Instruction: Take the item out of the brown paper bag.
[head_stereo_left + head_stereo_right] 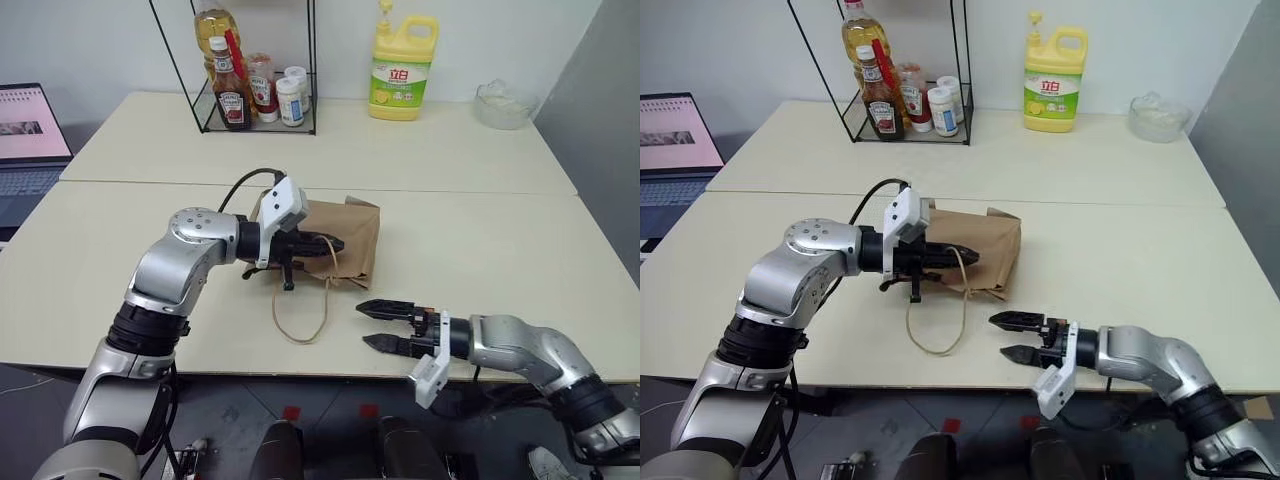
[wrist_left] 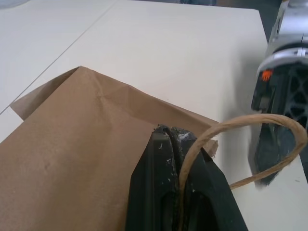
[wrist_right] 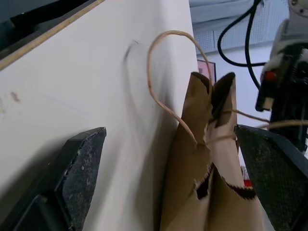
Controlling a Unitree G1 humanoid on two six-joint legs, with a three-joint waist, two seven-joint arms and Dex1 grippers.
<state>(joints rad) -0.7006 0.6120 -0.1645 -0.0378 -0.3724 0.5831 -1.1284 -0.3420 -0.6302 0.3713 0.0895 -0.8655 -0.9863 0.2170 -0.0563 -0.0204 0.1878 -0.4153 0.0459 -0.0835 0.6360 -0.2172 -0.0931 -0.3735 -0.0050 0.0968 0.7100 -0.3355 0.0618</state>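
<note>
- One crumpled brown paper bag (image 1: pixel 345 240) is lying mid-frame on the cream table (image 1: pixel 480 250); several bottles are showing at the back.
- Left gripper (image 1: pixel 325 244) is pinching the bag's tan cord handle (image 2: pixel 250 130).
- Right gripper (image 1: pixel 372 326), lower centre, is gaping wide, holding nothing.

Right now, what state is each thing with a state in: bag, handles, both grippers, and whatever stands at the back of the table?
brown paper bag: lying on the table, mouth slightly parted, contents hidden.
cord handle: one loop trailing loose on the table.
left gripper: shut on the other cord.
right gripper: open, off the bag, facing its mouth.
yellow detergent jug: upright, capped.
ketchup bottle: upright in the wire rack.
laptop: open, screen lit.
</note>
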